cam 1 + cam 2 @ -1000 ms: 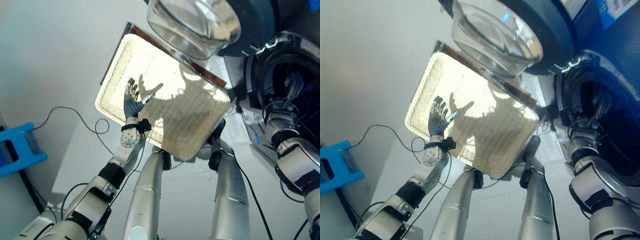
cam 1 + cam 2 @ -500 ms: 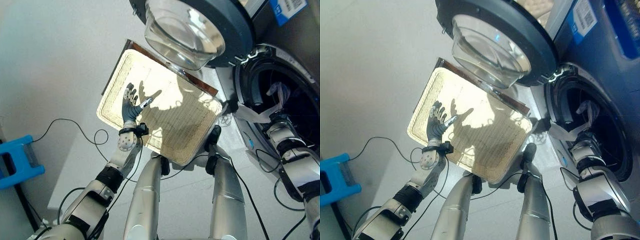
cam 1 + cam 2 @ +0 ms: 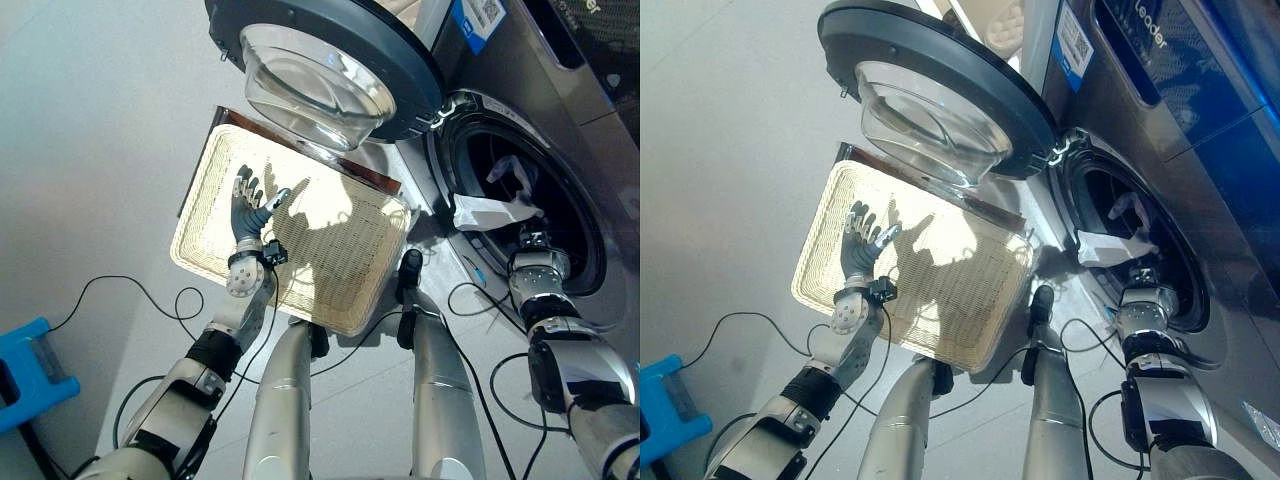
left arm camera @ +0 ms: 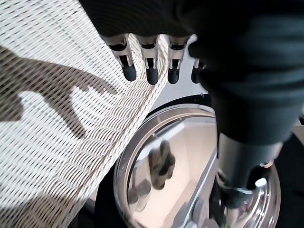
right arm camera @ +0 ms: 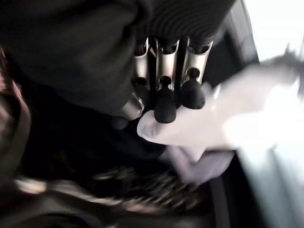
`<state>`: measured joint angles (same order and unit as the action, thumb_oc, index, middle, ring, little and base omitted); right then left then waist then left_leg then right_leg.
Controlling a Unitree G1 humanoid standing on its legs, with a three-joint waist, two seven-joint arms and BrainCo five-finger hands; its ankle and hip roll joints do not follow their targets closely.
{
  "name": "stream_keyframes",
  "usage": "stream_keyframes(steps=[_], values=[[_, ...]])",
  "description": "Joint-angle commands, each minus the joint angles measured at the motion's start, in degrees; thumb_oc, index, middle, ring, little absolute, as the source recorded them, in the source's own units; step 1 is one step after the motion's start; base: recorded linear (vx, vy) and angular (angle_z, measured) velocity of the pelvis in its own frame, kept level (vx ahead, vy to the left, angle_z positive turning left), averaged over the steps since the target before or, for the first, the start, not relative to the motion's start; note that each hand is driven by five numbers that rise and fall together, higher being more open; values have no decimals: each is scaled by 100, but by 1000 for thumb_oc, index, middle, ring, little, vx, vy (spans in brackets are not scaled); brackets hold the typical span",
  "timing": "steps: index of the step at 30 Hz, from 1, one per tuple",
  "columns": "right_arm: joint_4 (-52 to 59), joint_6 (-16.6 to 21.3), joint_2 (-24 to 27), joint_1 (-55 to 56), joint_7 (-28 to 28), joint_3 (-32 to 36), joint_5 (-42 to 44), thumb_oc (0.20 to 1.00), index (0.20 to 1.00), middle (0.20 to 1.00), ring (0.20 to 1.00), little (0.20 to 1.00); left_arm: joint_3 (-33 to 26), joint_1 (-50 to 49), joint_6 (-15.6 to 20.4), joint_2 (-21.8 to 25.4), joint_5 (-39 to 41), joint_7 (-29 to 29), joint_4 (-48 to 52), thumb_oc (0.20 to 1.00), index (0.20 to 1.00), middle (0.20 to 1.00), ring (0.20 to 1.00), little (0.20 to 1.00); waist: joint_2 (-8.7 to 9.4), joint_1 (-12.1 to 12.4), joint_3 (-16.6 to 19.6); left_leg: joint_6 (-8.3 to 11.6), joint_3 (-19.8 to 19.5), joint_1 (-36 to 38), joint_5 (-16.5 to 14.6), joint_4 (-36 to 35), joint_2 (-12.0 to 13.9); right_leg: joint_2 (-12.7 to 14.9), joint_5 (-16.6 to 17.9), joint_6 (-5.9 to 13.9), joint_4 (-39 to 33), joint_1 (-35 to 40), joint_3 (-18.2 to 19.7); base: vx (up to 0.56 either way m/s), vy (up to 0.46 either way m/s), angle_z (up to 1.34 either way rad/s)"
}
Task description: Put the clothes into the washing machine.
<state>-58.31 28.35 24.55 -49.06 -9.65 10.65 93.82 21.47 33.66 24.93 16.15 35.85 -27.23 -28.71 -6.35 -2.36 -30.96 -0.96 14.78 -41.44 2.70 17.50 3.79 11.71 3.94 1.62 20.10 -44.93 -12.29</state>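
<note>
- Left eye view: the washing machine (image 3: pixel 560 110) stood with its round door (image 3: pixel 330 65) swung wide, the glass bowl of the door hanging over the far edge of a pale woven tray (image 3: pixel 210 215) that lay flat on a dark brown wooden stand. The left hand (image 3: pixel 247 205) was held above the tray's left half with its fingers spread and straight, holding nothing. A white cloth (image 3: pixel 492 210) lay over the lower rim of the drum opening, its long axis running across the opening from the rim toward the dark inside. The right hand (image 3: pixel 533 240) was at the cloth's inner end; the wrist hid its fingers, so its grip could not be read here.
- Right eye view: the same scene, with more of the machine's front panel in sight. The cloth (image 3: pixel 1110 245) again draped over the rim, one end pointing up into the drum; how far it reached inside was lost in shadow. The right hand (image 3: pixel 1143 276) sat just beside it, fingers hidden.
- Left wrist view: the left hand's fingertips (image 4: pixel 151 76) hung straight in a row, apart from the woven tray (image 4: pixel 52 137); its shadow fell on the weave. The door's glass bowl (image 4: pixel 180 166) showed past the tray's edge, partly cut off.
- Right wrist view: the right hand's fingertips (image 5: pixel 166 107) were curled down against the blurred white cloth (image 5: pixel 223 126), with the thumb close beside them; whether they actually pinched it was hard to make out. Dark drum interior lay behind, its contents unclear.
</note>
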Motion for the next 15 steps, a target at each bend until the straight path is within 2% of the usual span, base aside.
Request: stream_keyframes(steps=[1, 3, 5, 6, 11, 15], values=[[273, 802, 243, -56, 394, 132, 805, 200, 200, 200, 200, 200, -7, 94, 166, -53, 52, -132, -86, 1000, 1000, 1000, 1000, 1000, -127, 142, 117, 335, 190, 278, -667, 74, -297, 47, -457, 586, 645, 11, -330, 0, 0, 0], [305, 1017, 257, -146, 523, 212, 1238, 200, 200, 200, 200, 200, 4, 99, 157, -56, 43, -116, -106, 1000, 1000, 1000, 1000, 1000, -126, 146, 117, 333, 181, 291, -683, 97, -306, 51, -461, 585, 642, 38, -327, 0, 0, 0], [376, 1301, 283, -259, 920, 328, 1918, 200, 200, 200, 200, 200, 19, 104, 167, -16, 73, -61, -124, 1000, 1000, 1000, 1000, 1000, -132, 156, 117, 340, 180, 317, -687, 97, -323, 56, -455, 589, 602, 98, -350, 5, -16, 0], [481, 1457, 256, -336, 927, 408, 1918, 200, 200, 200, 200, 200, 47, 122, 154, 11, 112, -52, -133, 1000, 1000, 1000, 1000, 1000, -136, 164, 117, 343, 179, 324, -683, 99, -322, 57, -450, 591, 593, 120, -360, 0, 0, 0], [786, 1756, 202, -513, 818, 407, 1918, 200, 200, 200, 200, 200, 105, 134, 100, 35, 125, -52, -98, 1000, 1000, 1000, 1000, 1000, -125, 177, 117, 341, 160, 345, -676, 89, -342, 33, -442, 584, 581, 153, -357, 4, -8, 0], [1000, 1863, 216, -669, 708, 377, 1918, 200, 200, 200, 200, 200, 140, 118, 63, 76, 175, -51, -14, 1000, 1000, 1000, 1000, 1000, -123, 201, 117, 344, 160, 363, -697, 124, -336, 54, -476, 572, 606, 195, -396, 10, -20, 0]])
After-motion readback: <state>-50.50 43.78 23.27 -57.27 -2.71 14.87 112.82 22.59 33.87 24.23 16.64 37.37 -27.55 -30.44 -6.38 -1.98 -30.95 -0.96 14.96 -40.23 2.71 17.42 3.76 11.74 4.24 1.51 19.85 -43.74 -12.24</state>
